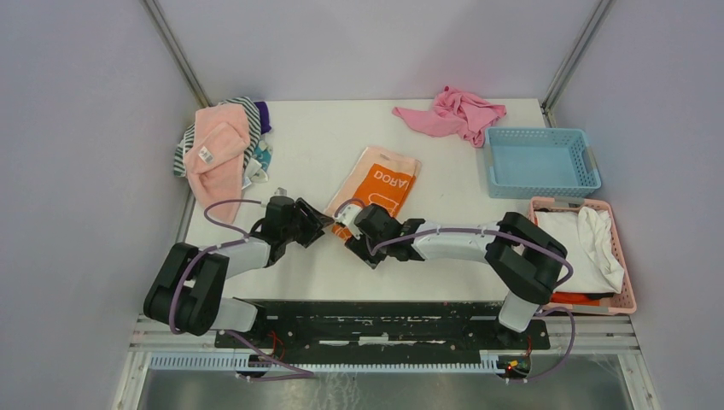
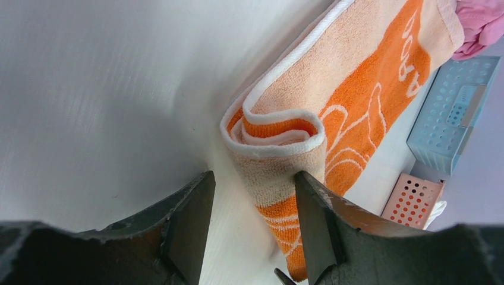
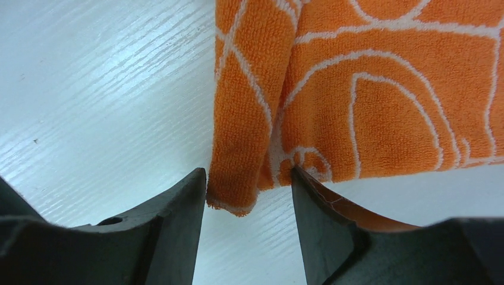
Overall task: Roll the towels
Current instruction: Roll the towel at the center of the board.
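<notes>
Reaching in low from 7 and 5 o'clock, both arms are stretched over the white worktop [image 1: 324,137] and brought together at the near end of the orange towel [image 1: 384,181], which is laid at the centre. The left pincer [image 2: 254,176] is held apart beside the loose terry roll, peach back outward, white hem spiralled. The right pincer [image 3: 248,172] is likewise spread, with an orange corner lying unclamped between its tips. The pale pink towel [image 1: 218,141] is draped on a striped heap [image 1: 181,154] at 10 o'clock.
</notes>
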Motion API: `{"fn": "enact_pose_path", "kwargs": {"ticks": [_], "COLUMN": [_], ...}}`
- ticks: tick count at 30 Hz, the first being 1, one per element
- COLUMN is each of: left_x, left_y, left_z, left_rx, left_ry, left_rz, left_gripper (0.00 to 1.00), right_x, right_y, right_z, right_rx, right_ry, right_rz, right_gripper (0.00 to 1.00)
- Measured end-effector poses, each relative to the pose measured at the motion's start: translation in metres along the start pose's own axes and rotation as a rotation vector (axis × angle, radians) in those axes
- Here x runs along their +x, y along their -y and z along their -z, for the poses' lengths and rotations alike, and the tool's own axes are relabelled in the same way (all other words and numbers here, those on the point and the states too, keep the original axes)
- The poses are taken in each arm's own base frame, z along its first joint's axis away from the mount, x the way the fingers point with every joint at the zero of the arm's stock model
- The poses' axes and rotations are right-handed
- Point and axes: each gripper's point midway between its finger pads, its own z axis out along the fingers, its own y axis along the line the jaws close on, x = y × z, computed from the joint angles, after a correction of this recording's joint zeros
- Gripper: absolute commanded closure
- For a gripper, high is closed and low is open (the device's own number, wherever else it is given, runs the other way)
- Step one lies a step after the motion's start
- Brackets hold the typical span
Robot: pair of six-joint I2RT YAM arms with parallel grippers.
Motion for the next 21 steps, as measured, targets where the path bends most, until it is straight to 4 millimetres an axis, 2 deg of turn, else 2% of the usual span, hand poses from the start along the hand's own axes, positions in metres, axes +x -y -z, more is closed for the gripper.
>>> {"fn": "enact_pose_path", "kwargs": {"ticks": [7, 10, 15, 21], "left_x": [0.000, 0.000, 0.000, 0.000], "left_y": [0.001, 0.001, 0.000, 0.000], "left_z": [0.000, 0.000, 0.000, 0.001], "left_rx": [0.001, 0.002, 0.002, 0.008], "left_ry": [0.001, 0.000, 0.001, 0.003], "left_rz": [0.010, 0.011, 0.014, 0.014], "left_gripper": [0.39, 0.39, 0.39, 0.39], "right_x": [-0.009, -0.013, -0.017, -0.013], "right_y": [-0.001, -0.001, 0.000, 0.000], "right_z": [-0.003, -0.003, -0.003, -0.007], "right_rx": [0.089, 0.110, 0.129, 0.125], "right_ry": [0.060, 0.082, 0.097, 0.085], "right_rz": [0.103, 0.124, 0.138, 0.139], "right_gripper": [0.40, 0.45, 0.66, 0.86]}}
